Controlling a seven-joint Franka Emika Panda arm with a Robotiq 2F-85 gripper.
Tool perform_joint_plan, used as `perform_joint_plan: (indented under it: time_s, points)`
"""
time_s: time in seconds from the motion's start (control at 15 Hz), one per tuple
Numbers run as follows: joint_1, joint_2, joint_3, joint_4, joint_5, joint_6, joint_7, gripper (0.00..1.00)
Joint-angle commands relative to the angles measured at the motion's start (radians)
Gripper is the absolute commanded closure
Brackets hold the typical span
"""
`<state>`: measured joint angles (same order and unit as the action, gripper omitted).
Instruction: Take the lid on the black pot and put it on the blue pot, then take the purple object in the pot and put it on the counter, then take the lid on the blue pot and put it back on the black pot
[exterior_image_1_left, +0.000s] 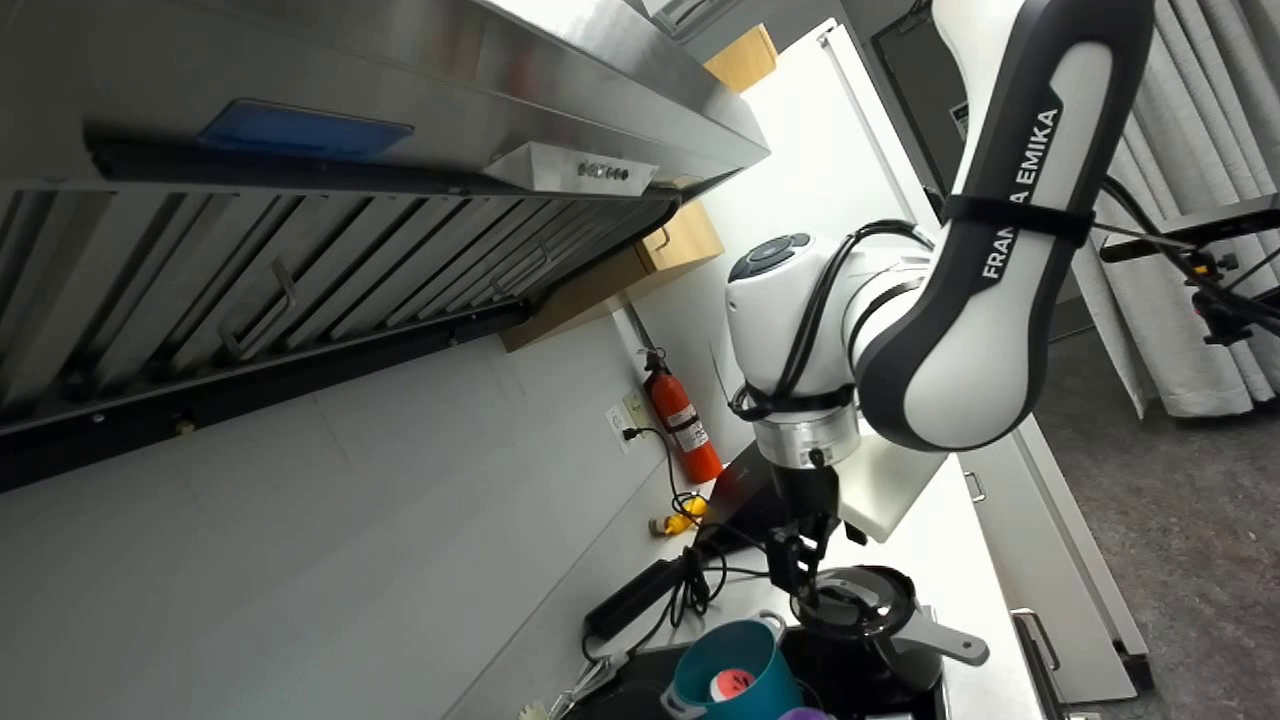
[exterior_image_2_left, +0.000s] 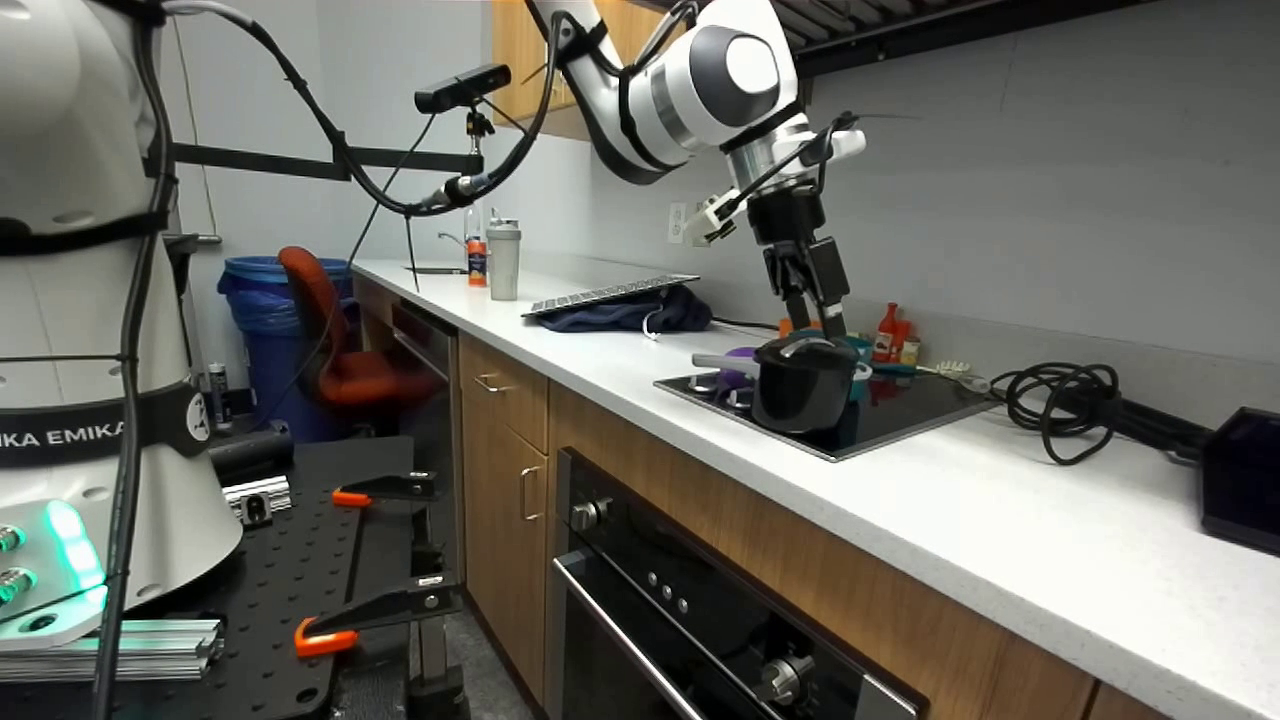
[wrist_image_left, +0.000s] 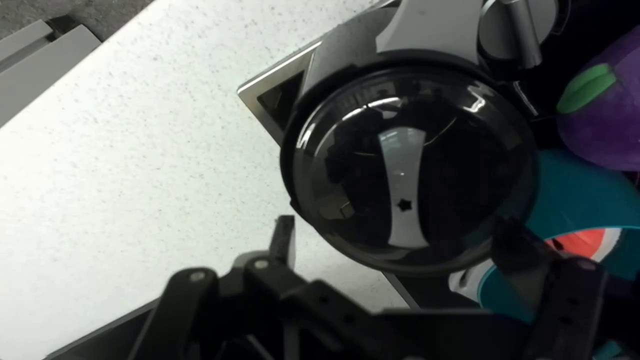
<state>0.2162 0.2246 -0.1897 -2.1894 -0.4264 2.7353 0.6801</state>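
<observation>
The lid (wrist_image_left: 465, 175), dark and glossy with a grey bar handle, sits on the black pot (exterior_image_2_left: 800, 395) in both exterior views (exterior_image_1_left: 850, 600). The pot's grey side handle (wrist_image_left: 430, 30) points away from my gripper. My gripper (wrist_image_left: 397, 227) is open and empty, its fingers wide apart over the lid's near edge. It shows just above the lid in both exterior views (exterior_image_1_left: 800, 585) (exterior_image_2_left: 815, 322). The blue pot (exterior_image_1_left: 735, 655) stands beside the black pot, uncovered. A rounded purple object (wrist_image_left: 600, 120) with a green patch lies beside the pots. The black pot's inside is hidden.
The pots stand on a black cooktop (exterior_image_2_left: 900, 425) set in the white counter (exterior_image_2_left: 1000, 500). A red-and-white item (exterior_image_1_left: 732, 684) lies in the blue pot. Coiled cables (exterior_image_2_left: 1065, 400), small red bottles (exterior_image_2_left: 886, 335) and a keyboard on dark cloth (exterior_image_2_left: 610, 295) surround it. A hood (exterior_image_1_left: 300, 240) hangs above.
</observation>
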Motion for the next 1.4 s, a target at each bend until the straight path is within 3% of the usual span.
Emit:
perform_joint_plan:
  time_s: [0.0, 0.33, 0.4, 0.87, 1.33]
  points:
    - [-0.006, -0.065, 0.006, -0.055, -0.045, 0.021, 0.046, 0.0]
    - [-0.011, -0.145, 0.019, -0.125, -0.121, 0.012, 0.107, 0.0]
    - [0.023, -0.164, -0.009, -0.146, -0.14, 0.012, 0.13, 0.0]
    - [0.054, -0.317, 0.026, -0.304, -0.292, -0.025, 0.351, 0.0]
    - [0.039, -0.414, 0.08, -0.387, -0.33, -0.071, 0.463, 0.0]
